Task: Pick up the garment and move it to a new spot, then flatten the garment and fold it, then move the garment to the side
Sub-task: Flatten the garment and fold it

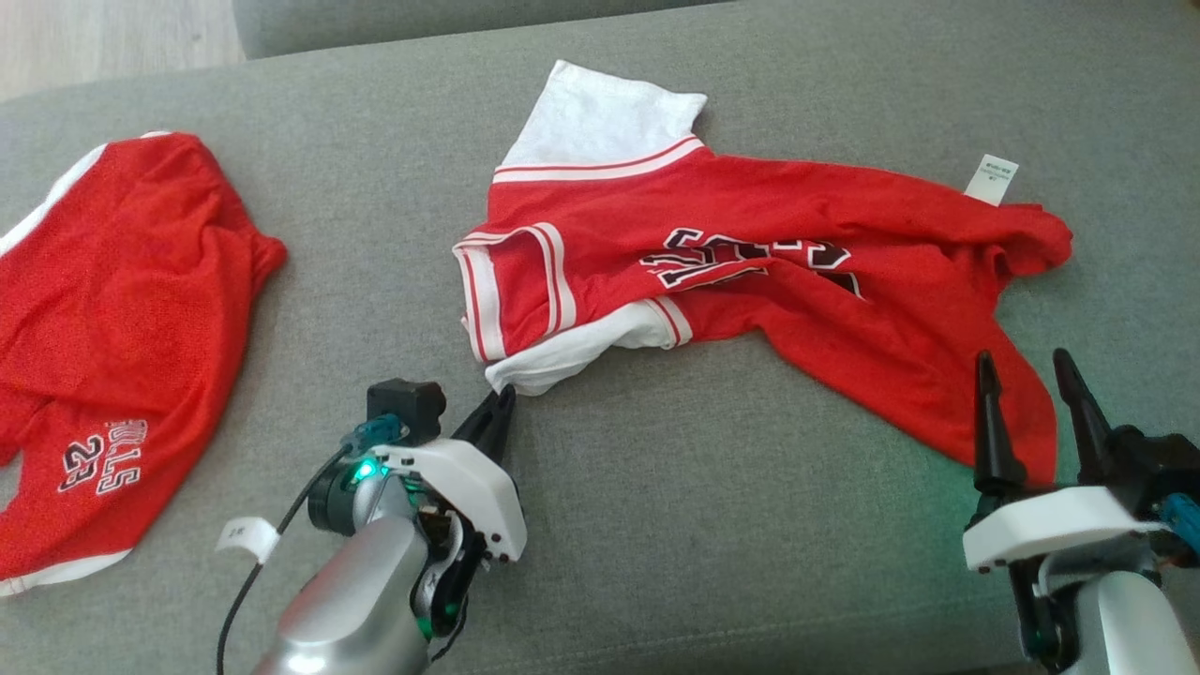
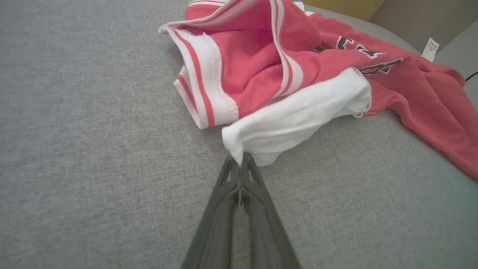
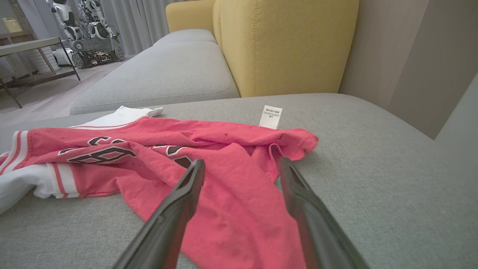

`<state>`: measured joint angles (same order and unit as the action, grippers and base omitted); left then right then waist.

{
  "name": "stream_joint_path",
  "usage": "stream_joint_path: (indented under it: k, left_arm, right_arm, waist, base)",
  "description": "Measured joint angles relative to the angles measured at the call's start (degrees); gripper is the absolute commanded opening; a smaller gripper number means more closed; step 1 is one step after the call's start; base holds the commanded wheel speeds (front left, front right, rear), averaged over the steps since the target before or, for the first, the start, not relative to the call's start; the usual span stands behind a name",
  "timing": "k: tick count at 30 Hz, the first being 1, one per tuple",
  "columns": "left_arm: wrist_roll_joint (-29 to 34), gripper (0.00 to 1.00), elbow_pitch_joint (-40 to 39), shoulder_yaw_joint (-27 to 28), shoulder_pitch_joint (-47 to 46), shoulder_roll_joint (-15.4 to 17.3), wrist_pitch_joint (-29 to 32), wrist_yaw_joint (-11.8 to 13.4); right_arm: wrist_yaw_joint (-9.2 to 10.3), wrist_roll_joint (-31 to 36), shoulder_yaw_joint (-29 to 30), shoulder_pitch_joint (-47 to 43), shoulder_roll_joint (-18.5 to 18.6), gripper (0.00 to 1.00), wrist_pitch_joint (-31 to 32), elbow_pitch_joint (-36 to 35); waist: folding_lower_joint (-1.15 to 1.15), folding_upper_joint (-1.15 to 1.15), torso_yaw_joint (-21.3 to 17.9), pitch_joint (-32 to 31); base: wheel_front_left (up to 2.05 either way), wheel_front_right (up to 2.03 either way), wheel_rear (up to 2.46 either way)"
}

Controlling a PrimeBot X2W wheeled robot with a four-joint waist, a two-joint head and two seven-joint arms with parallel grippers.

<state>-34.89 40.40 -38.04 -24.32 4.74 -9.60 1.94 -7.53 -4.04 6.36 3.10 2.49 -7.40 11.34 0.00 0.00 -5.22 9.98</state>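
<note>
The garment [image 1: 750, 272], a red jersey with white trim, lies crumpled across the middle of the grey seat cushion [image 1: 656, 544], one white sleeve at the far side and its label [image 1: 991, 178] standing up at the right end. The left gripper [image 1: 504, 394] is clenched, and the left wrist view shows its tips pinching the near white corner of the jersey, which rests low on the cushion and is not yet lifted. The right gripper [image 1: 1022, 358] stands released, fingers spread, with the red lower edge of the jersey lying between and under them; no contact with the cloth can be confirmed. The step in hand is judged to be the first one, the pick-up before the move to a new spot, with one hold made and the second wanting. The next move appears to call for the right fingers to go down and close on the red edge, then for both arms to rise together so the cloth hangs free. Open cushion lies in front of the jersey and to its right. To the left, the red shorts [image 1: 122, 309] sit well apart but take up that end. The yellow backrest [image 3: 283, 45] stands beyond the far edge.
</note>
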Motion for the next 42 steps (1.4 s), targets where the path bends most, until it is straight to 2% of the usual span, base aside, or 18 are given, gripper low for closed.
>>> stream_joint_path:
  k: [7, 11, 15, 21, 26, 33, 42]
  left_arm:
    - [-0.3, 0.0, -1.4, 0.0, 0.1, 0.4, -0.1, 0.0]
    - [-3.6, 0.0, -4.8, 1.5, 0.8, 0.8, 1.7, -1.4]
    - [-6.8, 0.0, -10.1, 3.7, 2.7, 3.1, 3.9, -1.6]
    - [-8.7, 0.0, -19.4, 7.7, 6.5, 6.9, 4.5, 2.7]
    - [-9.2, 0.0, -25.3, 9.2, 8.9, 8.4, 5.6, 5.6]
    - [-9.2, 0.0, -28.9, 9.0, 11.6, 9.3, 6.8, 7.2]
    - [-9.2, 0.0, -30.8, 8.6, 12.1, 9.4, 7.3, 7.7]
  right_arm:
    - [0.0, 0.7, 0.2, -0.1, 0.0, 1.0, -0.2, 0.8]
    - [0.0, 1.2, 1.1, -0.2, 0.0, 1.0, -0.2, 1.7]
    - [0.0, 1.6, 2.8, -0.7, 0.0, 1.0, 0.9, 3.0]
    - [0.0, -0.1, 5.0, -3.0, 0.0, 1.0, 2.9, 7.0]
    - [0.0, -2.6, 5.0, -3.2, 0.0, 1.0, 3.3, 10.7]
    - [0.0, -5.2, 6.7, -1.8, 0.0, 1.0, 3.2, 17.0]
    - [0.0, -7.4, 6.5, 3.0, 0.0, 1.0, 1.8, 25.9]
  waist:
    - [0.0, 0.0, 0.4, -1.5]
    - [0.0, 0.0, 0.6, -2.7]
    - [0.0, 0.0, 0.7, -4.2]
    - [0.0, 0.0, 0.3, -5.7]
    - [0.0, 0.0, -0.1, -5.9]
    - [0.0, 0.0, -0.5, -5.8]
    - [0.0, 0.0, 0.3, -5.1]
  base:
    - [0.0, 0.0, 0.0]
    - [0.0, 0.0, 0.0]
    - [0.0, 0.0, 0.0]
    - [0.0, 0.0, 0.0]
    - [0.0, 0.0, 0.0]
    - [0.0, 0.0, 0.0]
    - [0.0, 0.0, 0.0]
